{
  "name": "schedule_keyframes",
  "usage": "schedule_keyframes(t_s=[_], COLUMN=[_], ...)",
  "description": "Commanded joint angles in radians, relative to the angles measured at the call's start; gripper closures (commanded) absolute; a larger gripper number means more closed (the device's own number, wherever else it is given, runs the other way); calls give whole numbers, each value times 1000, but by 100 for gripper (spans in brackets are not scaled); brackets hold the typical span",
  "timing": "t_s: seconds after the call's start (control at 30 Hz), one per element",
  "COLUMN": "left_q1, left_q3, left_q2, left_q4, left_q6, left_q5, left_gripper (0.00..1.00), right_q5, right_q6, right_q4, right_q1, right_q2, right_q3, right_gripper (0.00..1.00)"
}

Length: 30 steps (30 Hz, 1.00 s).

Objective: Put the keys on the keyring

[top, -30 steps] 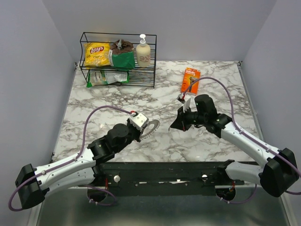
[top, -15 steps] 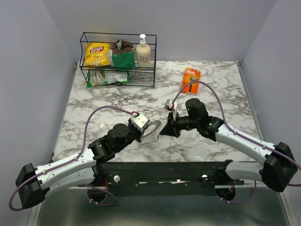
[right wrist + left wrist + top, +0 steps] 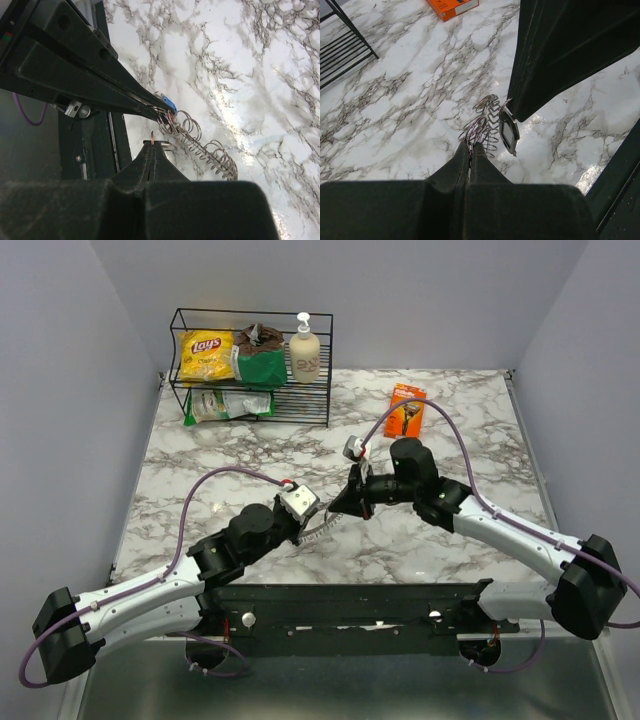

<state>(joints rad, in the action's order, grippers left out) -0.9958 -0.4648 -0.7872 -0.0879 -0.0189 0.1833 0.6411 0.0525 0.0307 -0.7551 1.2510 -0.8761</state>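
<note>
The left gripper is clamped on the keyring over the table; the right gripper pinches a key (dark-headed, seen from the left wrist) just beside the coils.

I count two claws, left claw and right claw; one keyring; two keys, blue key and dark key. Far left: one rack, three bags, one bottle. Far right: one box.
</note>
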Motion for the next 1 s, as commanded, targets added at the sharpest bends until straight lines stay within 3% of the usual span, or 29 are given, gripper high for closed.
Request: schedule_keyframes(t_s=[0.0,0.5,0.97], left_q1=[3,3,3], left_q3=[-5,-5,-8], left_q2=[16,19,23], left_q4=[-47,-36,-33], left_q6=[14,14,14], left_q5=[-22,-18,-4], left_gripper=[100,100,100], right_q5=[-34,-101,-98], right_q6=[0,-3,-31], right_q4=[-22,52,55], right_q1=[-18,-55,-76], right_q2=[8,83,44], right_q3=[-32,-101,-74], right_gripper=[99,99,99])
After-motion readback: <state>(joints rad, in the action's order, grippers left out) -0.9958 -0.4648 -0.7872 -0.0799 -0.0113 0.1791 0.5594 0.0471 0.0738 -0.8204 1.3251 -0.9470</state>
